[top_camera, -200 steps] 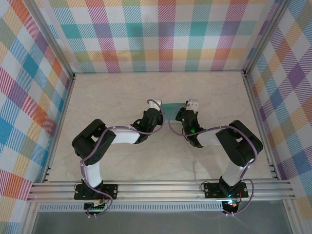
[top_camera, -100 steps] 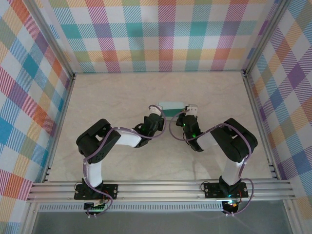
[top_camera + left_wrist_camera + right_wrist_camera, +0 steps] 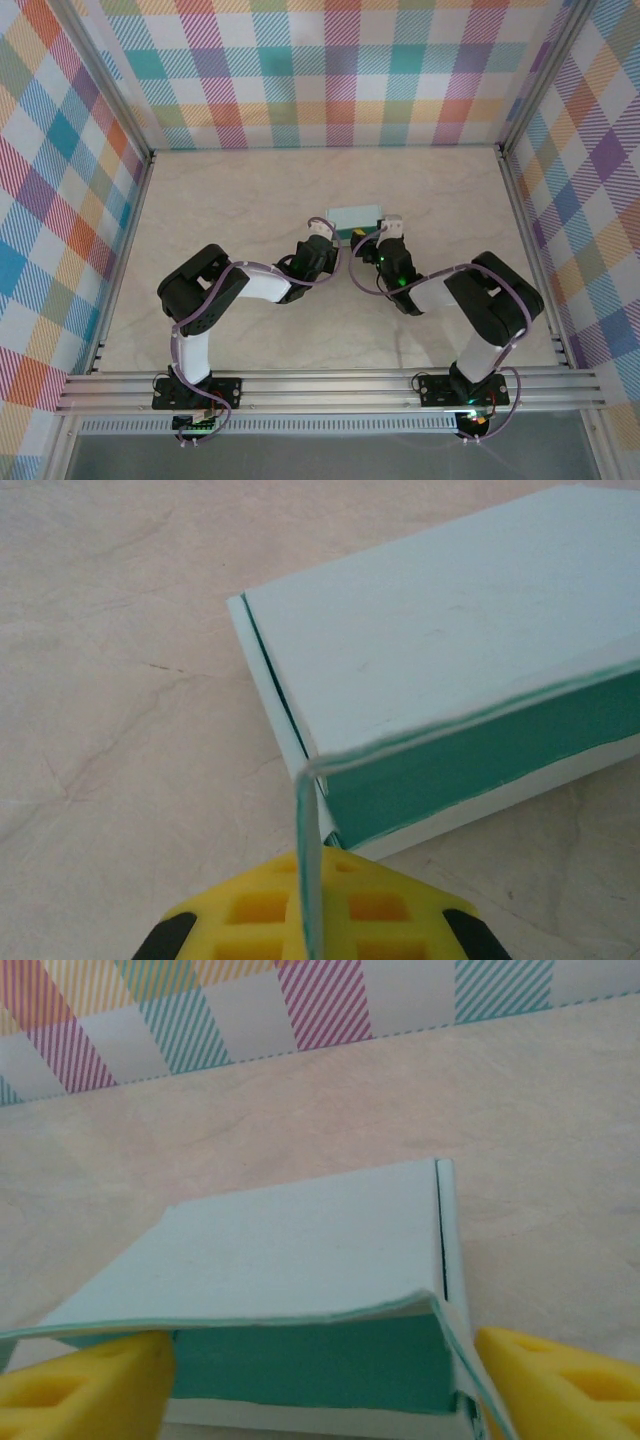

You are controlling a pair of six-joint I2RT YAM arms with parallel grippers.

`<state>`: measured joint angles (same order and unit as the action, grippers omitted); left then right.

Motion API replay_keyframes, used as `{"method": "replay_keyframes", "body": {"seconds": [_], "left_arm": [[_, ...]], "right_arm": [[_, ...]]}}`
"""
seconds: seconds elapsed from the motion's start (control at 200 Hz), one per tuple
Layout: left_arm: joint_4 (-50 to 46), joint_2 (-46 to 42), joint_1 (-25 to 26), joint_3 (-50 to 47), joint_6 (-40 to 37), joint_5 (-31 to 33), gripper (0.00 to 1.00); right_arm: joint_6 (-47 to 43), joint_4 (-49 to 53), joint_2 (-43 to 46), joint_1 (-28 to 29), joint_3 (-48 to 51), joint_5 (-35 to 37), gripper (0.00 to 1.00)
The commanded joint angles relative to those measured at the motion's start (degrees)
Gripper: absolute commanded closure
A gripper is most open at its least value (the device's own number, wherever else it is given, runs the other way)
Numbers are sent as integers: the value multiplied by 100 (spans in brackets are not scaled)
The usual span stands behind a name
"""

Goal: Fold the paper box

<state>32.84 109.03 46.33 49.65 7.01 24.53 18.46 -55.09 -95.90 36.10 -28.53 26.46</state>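
The paper box (image 3: 355,214) is a pale mint flat box lying on the table between my two grippers. Its lid (image 3: 450,640) rests slightly raised, showing a darker teal front wall (image 3: 310,1368) under it. My left gripper (image 3: 310,905) is at the box's left corner, its yellow fingers (image 3: 380,920) pressed together with the thin side flap (image 3: 308,850) between them. My right gripper (image 3: 320,1390) is open, with one yellow finger (image 3: 85,1390) at the box's front wall and the other beside the right side flap (image 3: 462,1350).
The pale marble-patterned tabletop (image 3: 250,190) is walled by plaid panels (image 3: 330,70) at the back and both sides. An aluminium rail (image 3: 330,385) carrying the arm bases runs along the near edge.
The pale lid has come down over the box's dark teal inside. Both grippers have closed in on the box's near side, the left one drawing back a little.
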Motion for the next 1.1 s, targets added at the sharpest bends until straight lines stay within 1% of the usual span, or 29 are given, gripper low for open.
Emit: {"method": "replay_keyframes", "body": {"seconds": [0.0,0.135,0.225,0.28,0.405,0.495,0.56,0.63,0.67,0.73,0.78,0.8,0.81,0.915,0.93,0.94,0.995,1.02,1.04,1.065,1.095], "left_arm": [[-312,41,126,134,-3,-1,100],[-378,31,130,200,-10,28,100],[-378,21,129,207,-15,50,100],[-375,4,130,209,-19,35,94],[-314,-65,128,142,-65,-16,84],[-301,-126,131,108,-151,-59,76],[-279,-162,125,72,-223,-146,70],[-203,-225,126,-7,-253,-217,64],[-190,-272,123,-41,-253,-238,60],[-177,-348,124,-125,-252,-251,55],[-163,-427,131,-219,-251,-256,54],[-155,-469,132,-262,-252,-256,48],[-153,-488,136,-282,-246,-263,47],[-136,-703,163,-570,-255,-215,43],[-121,-744,167,-630,-246,-197,38],[-96,-776,180,-671,-238,-189,37],[19,-977,210,-924,-209,-205,34],[40,-1089,247,-1025,-202,-195,26],[52,-1192,268,-1108,-203,-203,25],[36,-1340,295,-1199,-199,-211,18],[22,-1527,339,-1294,-208,-227,16]], "right_arm": [[-128,82,391,42,214,-112,14],[-80,530,942,43,556,-37,4],[-84,829,1411,38,838,58,2],[-73,1073,1759,38,968,153,2],[-190,2126,2680,38,995,219,2],[-385,2514,3327,29,1004,321,2],[-431,2773,3700,7,937,477,4],[-384,3190,3943,-118,746,431,4],[-293,3528,4002,-190,544,412,4],[-253,3745,3992,-307,305,136,4],[-61,4105,3899,-423,11,-3,5],[-3,4219,3832,-469,-107,-64,4],[25,4303,3797,-496,-167,-100,5],[440,4893,3305,-794,-755,-436,5],[516,4978,3221,-859,-830,-518,5],[564,5025,3179,-905,-875,-576,5],[908,5262,2869,-1158,-1176,-970,5],[1012,5352,2690,-1282,-1311,-1228,5],[1089,5431,2562,-1374,-1412,-1388,5],[1197,5543,2399,-1480,-1566,-1541,5],[1256,5624,2216,-1588,-1721,-1732,6]]}}
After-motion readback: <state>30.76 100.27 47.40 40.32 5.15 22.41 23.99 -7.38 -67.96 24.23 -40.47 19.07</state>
